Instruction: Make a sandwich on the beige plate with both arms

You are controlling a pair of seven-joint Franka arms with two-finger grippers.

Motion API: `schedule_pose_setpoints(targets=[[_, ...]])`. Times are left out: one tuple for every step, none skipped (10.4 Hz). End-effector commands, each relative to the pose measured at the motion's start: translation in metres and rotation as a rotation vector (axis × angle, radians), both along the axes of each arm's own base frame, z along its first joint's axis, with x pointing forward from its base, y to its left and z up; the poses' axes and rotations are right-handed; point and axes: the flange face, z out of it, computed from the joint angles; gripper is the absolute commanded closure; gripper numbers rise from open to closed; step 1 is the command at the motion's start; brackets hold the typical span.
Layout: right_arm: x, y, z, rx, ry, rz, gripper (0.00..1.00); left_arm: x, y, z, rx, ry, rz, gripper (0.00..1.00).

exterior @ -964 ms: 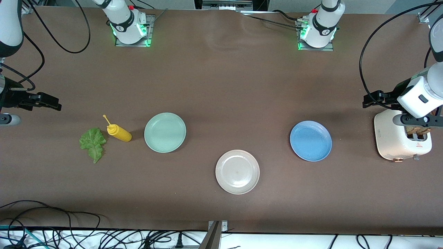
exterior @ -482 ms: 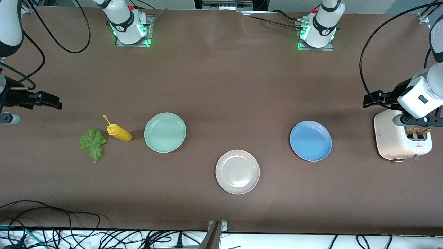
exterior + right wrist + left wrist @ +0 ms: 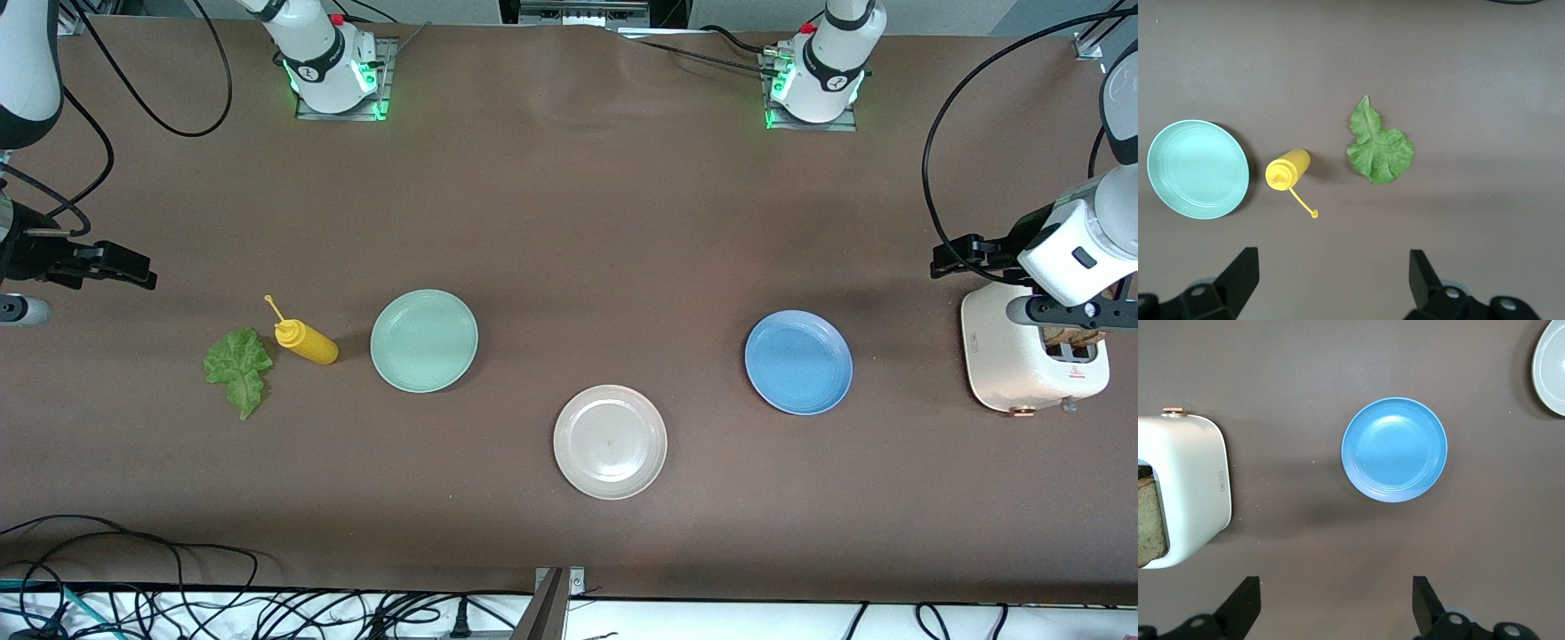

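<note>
beige plate sits bare at 6 o'clock; left gripper spread wide over table beside toaster, right gripper wide above lettuce

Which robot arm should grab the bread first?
Probably the left: its open left gripper hovers beside the toaster, where the bread sits. The right gripper, also open, is over the lettuce.

Matt brown table cover, glossy smooth beige plate, glossy plastic toaster, ruffled lettuce.
</note>
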Motion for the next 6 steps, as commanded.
schedule_pose_setpoints(targets=[[-0.0268, -0.0028, 0.0008, -0.003, -0.038, -0.011, 0.00, -0.0027, 0.0021, 0.0019, -0.014, 0.003, -0.016, 0.00], [-0.0269, -0.0028, 0.0014, -0.003, -0.043, -0.011, 0.00, -0.0028, 0.0031, 0.0012, -0.013, 0.005, -0.015, 0.00], [-0.0262, -0.0019, 0.0019, -0.003, -0.044, -0.008, 0.00, -0.0027, 0.0031, 0.0019, -0.012, 0.003, -0.015, 0.00], [-0.0262, -0.0019, 0.0025, -0.003, -0.044, -0.007, 0.00, -0.0027, 0.0031, 0.0019, -0.012, 0.003, -0.015, 0.00], [-0.0256, -0.0019, 0.0025, -0.003, -0.046, -0.007, 0.00, -0.0032, 0.0031, 0.0027, -0.013, 0.003, -0.015, 0.00], [-0.0251, -0.0019, 0.0023, -0.004, -0.046, -0.007, 0.00, -0.0033, 0.0032, 0.0020, -0.013, 0.005, -0.015, 0.00]])
